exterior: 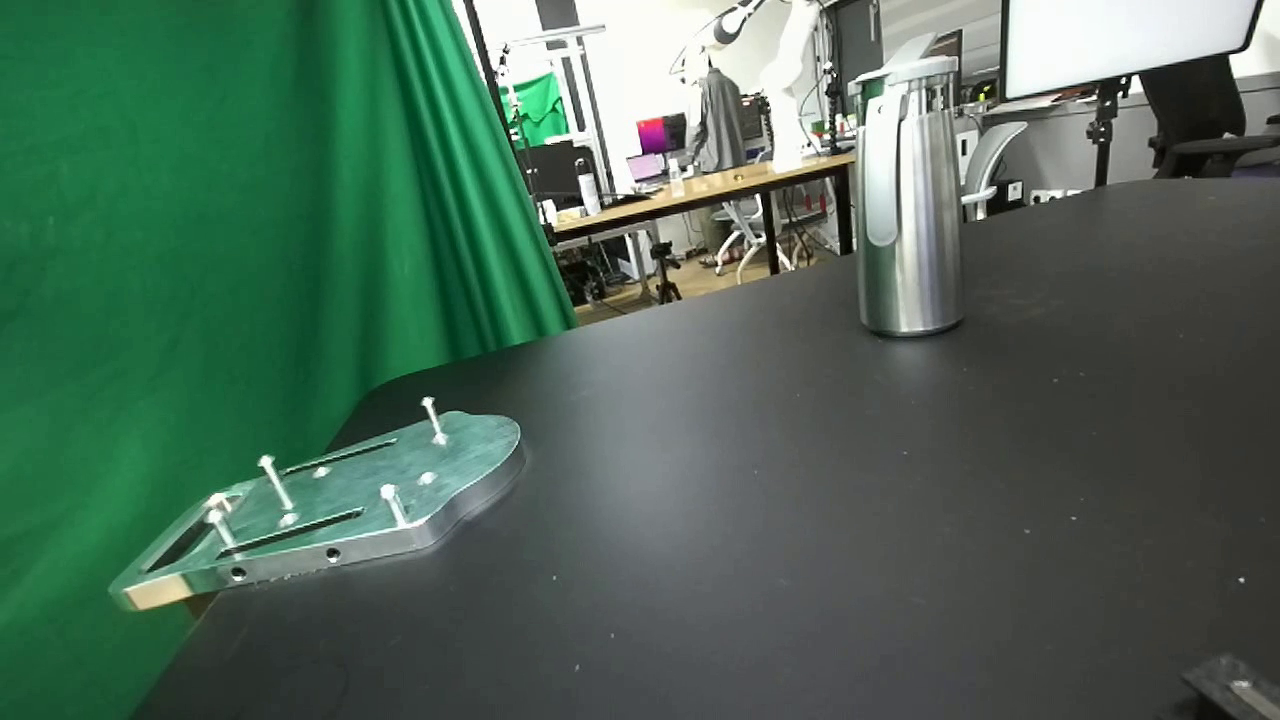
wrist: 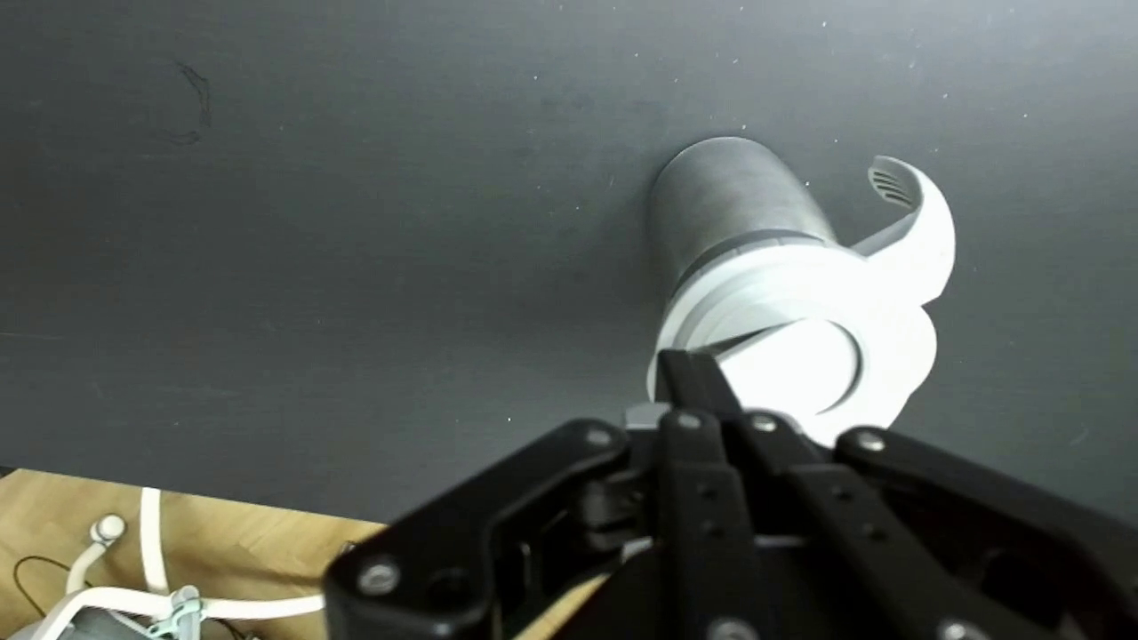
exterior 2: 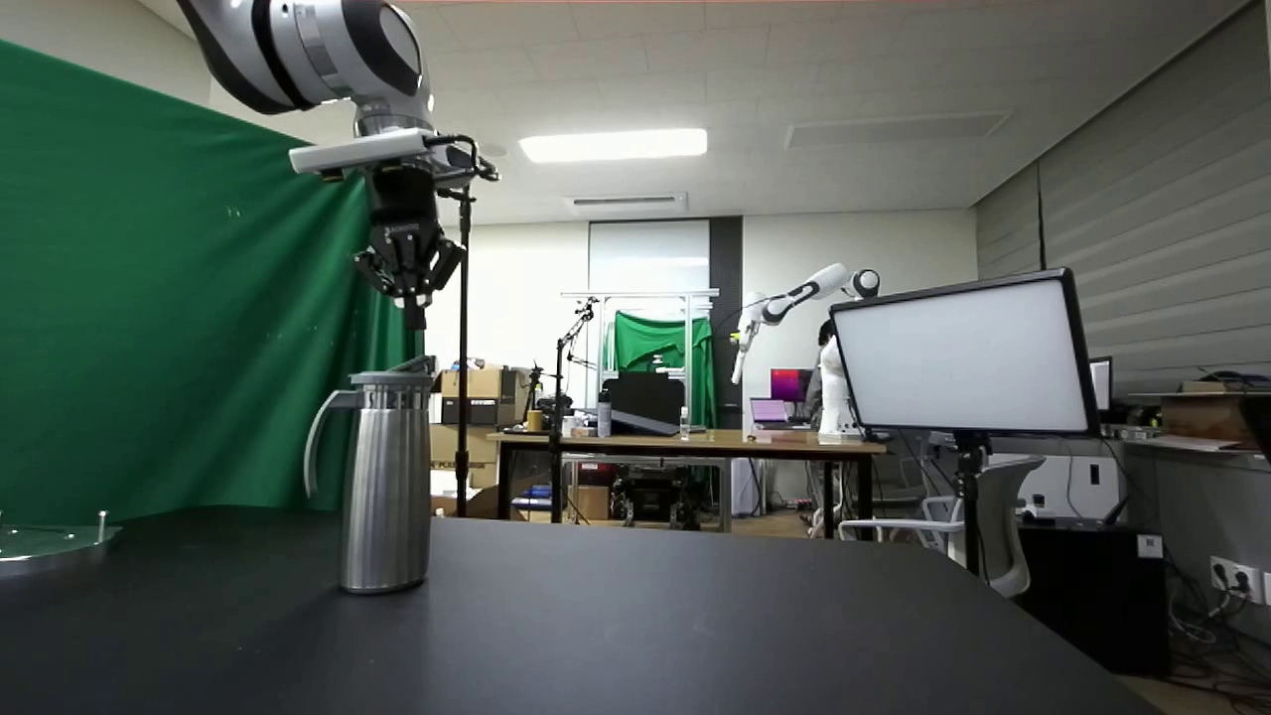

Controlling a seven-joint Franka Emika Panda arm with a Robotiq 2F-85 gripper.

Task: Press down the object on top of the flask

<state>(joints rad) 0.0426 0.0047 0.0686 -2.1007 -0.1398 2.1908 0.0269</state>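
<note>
Lever [exterior 2: 415, 364] sits on top of the flask [exterior 2: 385, 487], its raised end just below my gripper [exterior 2: 414, 316] and pointing away from the handle [exterior: 882, 175]. I'm clenched, nothing in my grip that I can see, and in an exterior view there's a thin gap, so no contact yet. Flask stands upright, long axis roughly lined up with me, so straight down looks right imo.

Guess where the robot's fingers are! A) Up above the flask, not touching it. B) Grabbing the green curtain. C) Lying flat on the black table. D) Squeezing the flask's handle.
A, because an exterior view shows a gap between the fingers and the tilted lever on top of the flask.
</note>
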